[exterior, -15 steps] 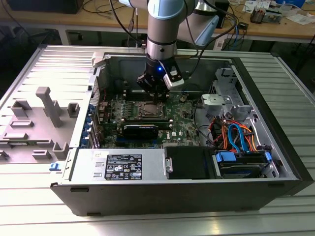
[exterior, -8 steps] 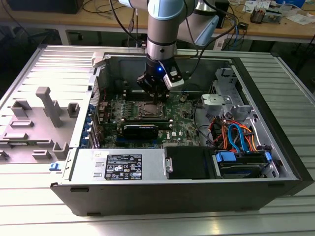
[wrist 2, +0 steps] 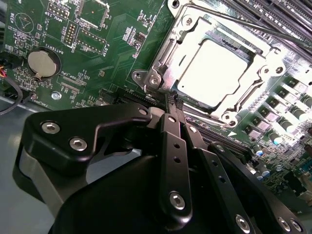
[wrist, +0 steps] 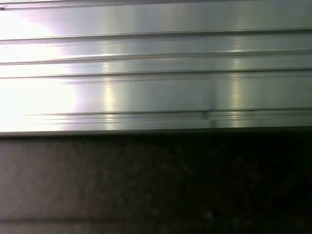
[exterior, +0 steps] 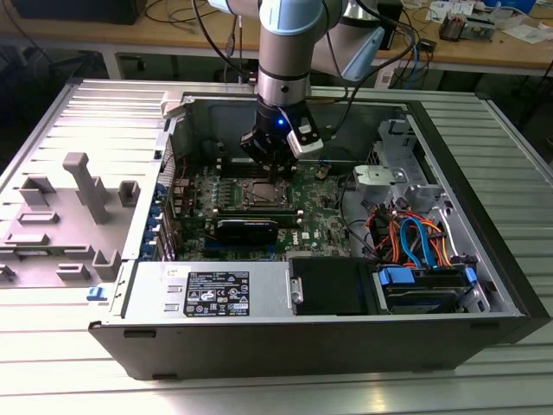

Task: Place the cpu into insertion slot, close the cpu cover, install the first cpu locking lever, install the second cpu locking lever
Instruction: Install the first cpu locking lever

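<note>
The cpu (wrist 2: 214,66) lies flat in the insertion slot (exterior: 259,195), its metal top glaring bright in the second wrist view. The silver cpu cover (wrist 2: 168,51) is folded down around it as a frame. A thin locking lever (wrist 2: 253,27) runs along the socket's far side. My gripper (wrist 2: 171,100) has its two black fingers pressed together, tips at the socket's near edge beside a corner screw (wrist 2: 154,80). In the exterior view the gripper (exterior: 276,177) stands upright just over the socket on the green motherboard (exterior: 315,216). The tips pinch no lever.
The open computer case (exterior: 484,285) holds a long black block (exterior: 248,229) in front of the socket, orange and blue cables (exterior: 415,238) at the exterior view's right, and a power supply (exterior: 212,290). A coin battery (wrist 2: 43,63) sits on the board. A grey fixture (exterior: 78,186) rests on the ribbed table (wrist: 156,73).
</note>
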